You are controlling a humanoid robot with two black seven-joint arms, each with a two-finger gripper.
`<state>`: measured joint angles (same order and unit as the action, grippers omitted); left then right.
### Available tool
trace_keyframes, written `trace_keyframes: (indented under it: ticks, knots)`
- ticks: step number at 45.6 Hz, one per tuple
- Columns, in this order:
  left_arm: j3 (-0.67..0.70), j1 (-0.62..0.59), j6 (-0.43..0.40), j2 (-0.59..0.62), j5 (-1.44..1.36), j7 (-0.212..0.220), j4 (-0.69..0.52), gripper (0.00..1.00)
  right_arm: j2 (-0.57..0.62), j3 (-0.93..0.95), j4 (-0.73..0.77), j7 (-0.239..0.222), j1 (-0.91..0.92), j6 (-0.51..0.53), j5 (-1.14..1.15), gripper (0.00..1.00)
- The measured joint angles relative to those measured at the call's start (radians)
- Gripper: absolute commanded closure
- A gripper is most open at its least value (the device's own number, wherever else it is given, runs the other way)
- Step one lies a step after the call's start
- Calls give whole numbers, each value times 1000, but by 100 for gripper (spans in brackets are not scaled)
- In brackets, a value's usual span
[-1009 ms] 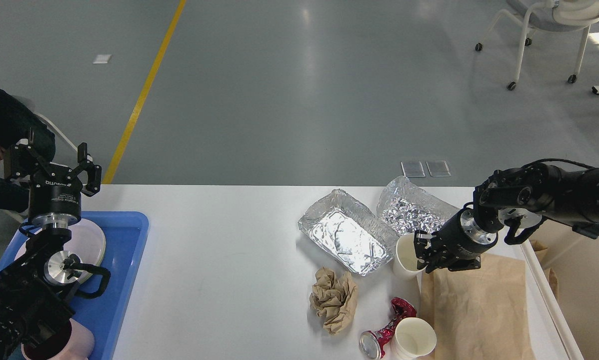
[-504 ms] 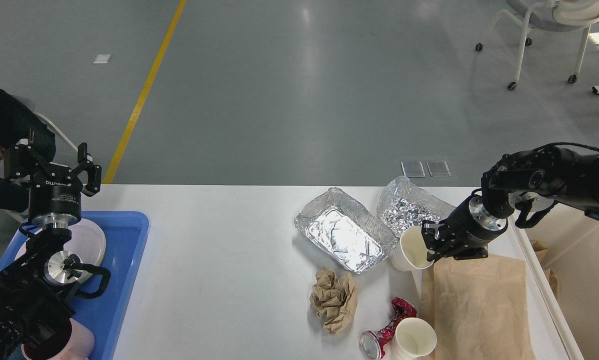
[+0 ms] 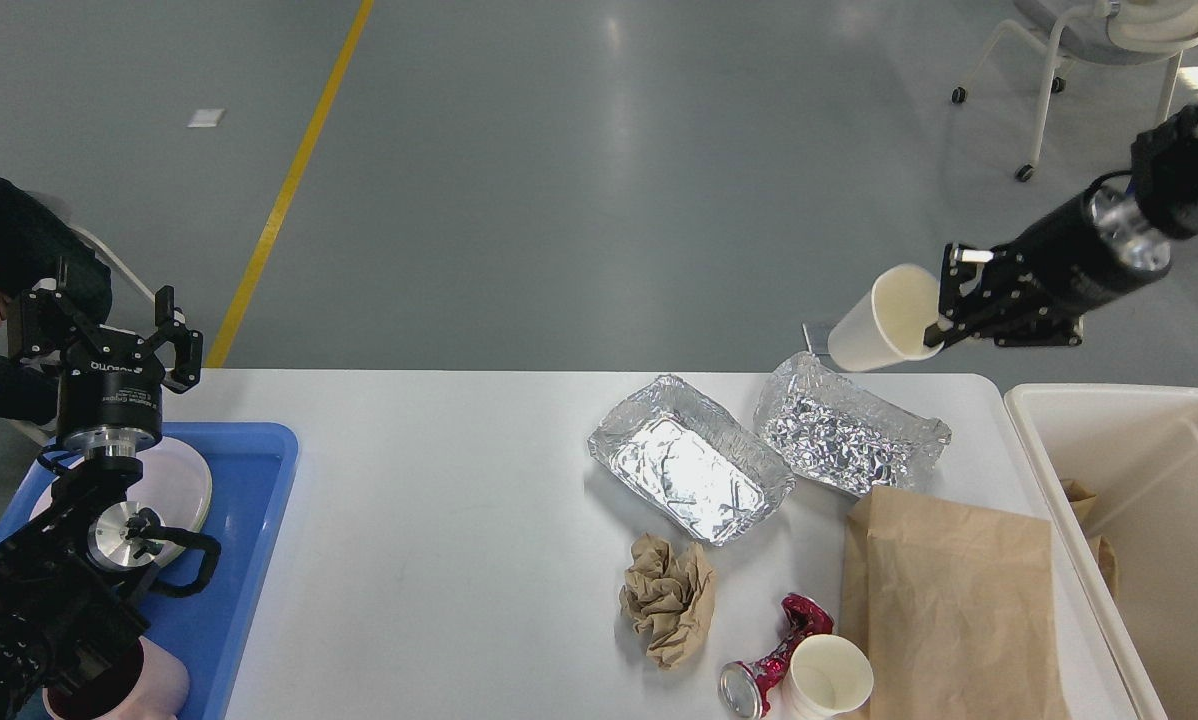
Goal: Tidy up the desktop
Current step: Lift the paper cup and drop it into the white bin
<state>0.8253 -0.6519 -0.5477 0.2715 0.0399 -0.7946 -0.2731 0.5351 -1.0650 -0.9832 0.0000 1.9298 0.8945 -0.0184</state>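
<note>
The white desktop (image 3: 439,520) holds two foil trays (image 3: 689,472) (image 3: 847,428), a crumpled brown paper ball (image 3: 667,596), a crushed red can (image 3: 771,668), a white paper cup (image 3: 827,678) and a flat brown paper bag (image 3: 954,600). My right gripper (image 3: 944,300) is shut on the rim of another white paper cup (image 3: 884,318) and holds it tilted, high above the desktop's far right edge. My left gripper (image 3: 104,322) is open and empty above the blue tray (image 3: 244,520) at the left.
A cream-white bin (image 3: 1124,480) with brown paper inside stands off the desktop's right end. The blue tray holds a white plate (image 3: 174,485) and a pink cup (image 3: 154,690). A person's dark sleeve (image 3: 4,250) is at far left. A wheeled chair (image 3: 1099,50) stands on the floor far right.
My right gripper took the paper cup by its rim beside the foil trays and lifted it up and to the right, high above the desktop. The left arm has not moved.
</note>
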Motion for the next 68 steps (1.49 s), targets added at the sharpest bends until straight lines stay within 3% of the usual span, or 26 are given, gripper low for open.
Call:
trace_keyframes:
  ticks: [16, 20, 27, 34, 39, 44, 57, 67, 68]
  knots:
    - [0, 0, 0, 0, 0, 0, 0, 3, 77, -4, 15, 1, 198, 54, 3, 100]
    - [0, 0, 0, 0, 0, 0, 0, 3, 81, -9, 68, 1, 158, 37, 5, 100]
    - [0, 0, 0, 0, 0, 0, 0, 3, 87, 2, 288, -1, -66, -8, -3, 100]
    - [0, 0, 0, 0, 0, 0, 0, 3, 86, 26, 535, -2, -347, -102, -45, 100]
    - [0, 0, 0, 0, 0, 0, 0, 3, 84, 48, 619, -3, -488, -171, -78, 100]
    - [0, 0, 0, 0, 0, 0, 0, 3, 87, 65, 639, -3, -581, -240, -101, 100]
    - [0, 0, 0, 0, 0, 0, 0, 3, 88, 122, 647, -4, -843, -588, -113, 100]
    - [0, 0, 0, 0, 0, 0, 0, 3, 74, 149, 649, -6, -984, -671, -114, 100]
    - [0, 0, 0, 0, 0, 0, 0, 3, 72, 150, 649, -6, -995, -676, -114, 96]
